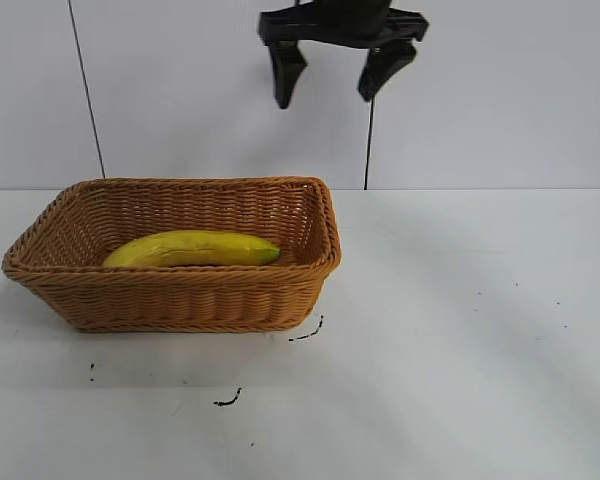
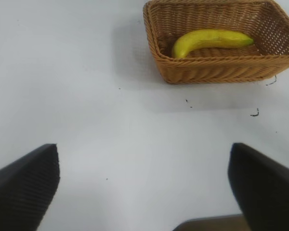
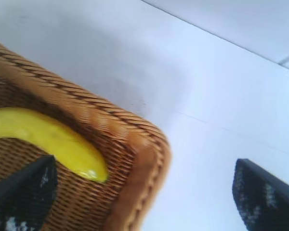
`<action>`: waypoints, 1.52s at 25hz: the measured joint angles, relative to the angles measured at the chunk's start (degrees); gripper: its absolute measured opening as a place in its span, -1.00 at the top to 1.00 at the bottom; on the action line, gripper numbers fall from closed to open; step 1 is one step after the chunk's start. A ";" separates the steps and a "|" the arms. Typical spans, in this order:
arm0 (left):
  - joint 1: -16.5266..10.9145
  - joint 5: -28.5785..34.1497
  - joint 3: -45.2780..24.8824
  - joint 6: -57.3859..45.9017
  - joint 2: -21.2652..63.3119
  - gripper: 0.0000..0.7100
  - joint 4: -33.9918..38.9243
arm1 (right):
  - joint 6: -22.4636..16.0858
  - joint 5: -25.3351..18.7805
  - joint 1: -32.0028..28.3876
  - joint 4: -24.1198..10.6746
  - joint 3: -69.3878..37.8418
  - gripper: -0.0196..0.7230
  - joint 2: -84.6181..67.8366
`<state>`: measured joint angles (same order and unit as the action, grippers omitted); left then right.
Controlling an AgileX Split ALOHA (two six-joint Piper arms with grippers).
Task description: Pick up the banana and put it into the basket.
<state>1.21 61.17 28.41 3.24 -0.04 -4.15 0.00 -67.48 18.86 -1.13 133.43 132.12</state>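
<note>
The yellow banana (image 1: 195, 248) lies lengthwise inside the tan woven basket (image 1: 180, 300) at the table's left. My right gripper (image 1: 326, 98) hangs open and empty high above the basket's right end. In the right wrist view the banana's tip (image 3: 48, 134) lies inside the basket's corner (image 3: 135, 159), with the right gripper (image 3: 144, 197) spread over that corner. My left gripper (image 2: 144, 187) is open and empty over bare table, far from the basket (image 2: 207, 72) and banana (image 2: 209, 39). It is out of the exterior view.
The white table (image 1: 460, 330) has small black marks in front of the basket (image 1: 307, 333) and nearer the front (image 1: 228, 400). Thin dark seams run down the back wall. Open table lies to the basket's right.
</note>
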 joint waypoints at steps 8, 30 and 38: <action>0.00 0.00 0.00 0.00 0.00 -0.94 0.00 | 0.32 -2.14 -14.67 0.00 0.00 -0.92 0.00; 0.00 0.00 0.00 0.00 0.00 -0.94 0.00 | 1.61 -2.11 -20.47 4.09 -40.78 -0.92 -26.44; 0.00 0.00 0.00 0.00 0.00 -0.94 0.00 | 3.68 -2.11 -20.47 5.19 -68.95 -0.92 -51.62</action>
<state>1.21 61.17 28.41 3.24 -0.04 -4.15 3.68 -69.60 -1.61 4.06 64.48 80.50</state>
